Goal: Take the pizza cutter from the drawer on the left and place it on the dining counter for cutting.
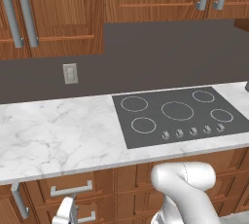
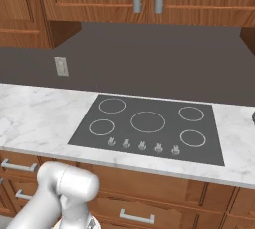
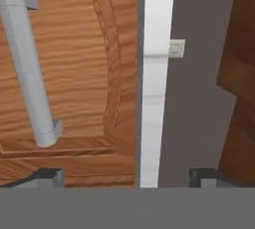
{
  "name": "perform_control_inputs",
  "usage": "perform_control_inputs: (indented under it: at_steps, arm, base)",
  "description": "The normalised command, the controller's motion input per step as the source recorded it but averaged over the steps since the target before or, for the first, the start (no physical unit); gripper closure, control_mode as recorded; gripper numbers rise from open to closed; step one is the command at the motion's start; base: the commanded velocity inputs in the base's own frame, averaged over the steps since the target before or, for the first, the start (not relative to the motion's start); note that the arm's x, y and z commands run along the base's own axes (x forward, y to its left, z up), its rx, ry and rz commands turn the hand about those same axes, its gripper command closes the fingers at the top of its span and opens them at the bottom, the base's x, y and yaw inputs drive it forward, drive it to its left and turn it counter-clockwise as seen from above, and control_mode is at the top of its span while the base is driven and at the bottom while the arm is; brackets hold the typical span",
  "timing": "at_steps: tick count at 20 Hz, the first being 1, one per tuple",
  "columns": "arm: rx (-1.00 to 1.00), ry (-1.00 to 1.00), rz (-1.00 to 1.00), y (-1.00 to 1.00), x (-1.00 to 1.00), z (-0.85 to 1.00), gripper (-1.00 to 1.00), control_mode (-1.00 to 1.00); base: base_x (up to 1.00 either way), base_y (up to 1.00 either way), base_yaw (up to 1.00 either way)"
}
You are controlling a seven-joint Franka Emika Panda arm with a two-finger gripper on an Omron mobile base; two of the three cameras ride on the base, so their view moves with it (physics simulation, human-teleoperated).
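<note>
The gripper (image 3: 127,178) stood spread wide, its two dark fingertips (image 3: 47,177) far apart with nothing between them. Just ahead of it lay the closed reddish-brown drawer (image 3: 74,73) front, whose silver bar handle (image 3: 27,63) sat toward the left fingertip's side, apart from both tips. Between the fingertips ran the white edge of the marble bench (image 3: 155,73), and past that, toward the right fingertip, the dark grey wall with a small outlet (image 3: 177,49). In the left base view the gripper (image 1: 65,213) hung low before the drawer (image 1: 73,186) fronts beneath the bench (image 1: 53,130), with the black cooktop (image 1: 180,116) up and off to its right. The pizza cutter could not be made out.
</note>
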Motion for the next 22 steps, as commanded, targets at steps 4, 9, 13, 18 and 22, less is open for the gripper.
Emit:
perform_control_inputs:
  at_steps: [4, 9, 13, 18, 22]
  arm:
    - [0.0, -0.03, 0.0, 0.0, 0.33, -0.24, -1.0, -1.0]
    - [0.0, -0.01, 0.03, 0.01, 0.35, -0.28, -1.0, -1.0]
    - [0.0, 0.0, 0.12, 0.07, 0.32, -0.3, -1.0, -1.0]
    - [0.0, 0.0, 0.2, 0.13, 0.17, -0.34, -1.0, -1.0]
    - [0.0, 0.0, 0.18, 0.14, 0.1, -0.3, -1.0, -1.0]
  base:
    - [0.0, 0.0, 0.0]
    - [0.0, 0.0, 0.0]
    - [0.0, 0.0, 0.0]
    - [0.0, 0.0, 0.0]
    - [0.0, 0.0, 0.0]
